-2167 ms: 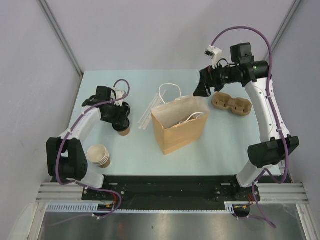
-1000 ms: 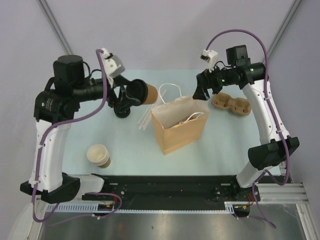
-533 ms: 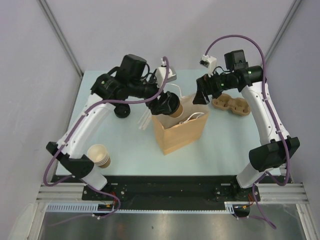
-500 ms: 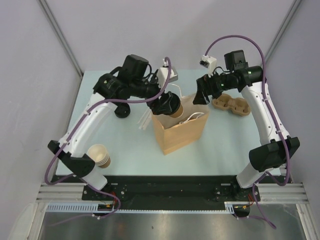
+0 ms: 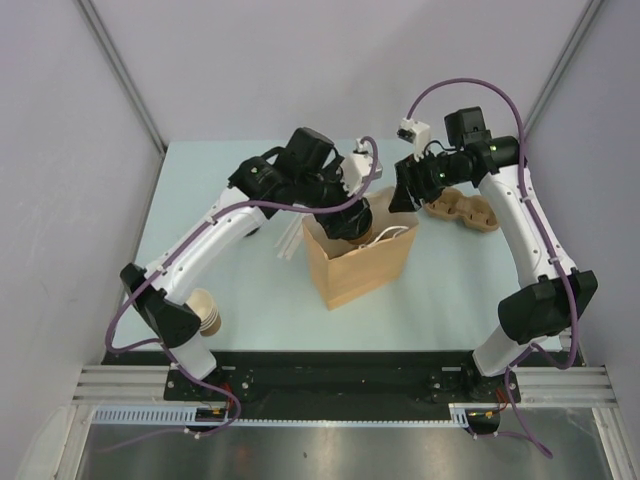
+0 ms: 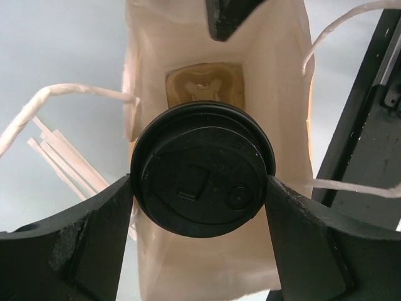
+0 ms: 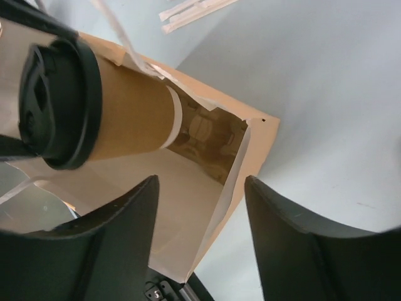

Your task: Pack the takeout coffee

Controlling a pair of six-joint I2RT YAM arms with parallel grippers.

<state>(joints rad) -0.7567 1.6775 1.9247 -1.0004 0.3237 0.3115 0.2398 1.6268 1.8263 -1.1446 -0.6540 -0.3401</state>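
Left gripper [image 6: 202,188] clamped across the black lid [image 6: 200,164] of the cup [image 7: 131,116], which hangs over the open mouth of the bag [image 5: 355,272] at the centre of the top view. In the right wrist view the cup's base appears to have just entered the mouth, with the lidded end outside at upper left. The right gripper [image 7: 200,186] stands with jaws apart on either side of the bag's upper corner. We cannot tell whether either finger touches the paper. We judge four hazards. First, the cup's base may catch the bag's rim or a white cord handle [image 6: 75,94], folding the wall inward or dragging the light bag over. Second, with the bag unheld, any sideways push from the cup could shift it toward the straws [image 6: 62,164] lying just beside it. Third, a tan moulded shape [image 6: 203,84] lies on the bag's floor, so a cup let go too high or off centre could land askew and tip. Fourth, the grip bears on the lid, so a slip could loosen it. We read no brand or label on cup or bag. The lid carries raised marks too faint to read.
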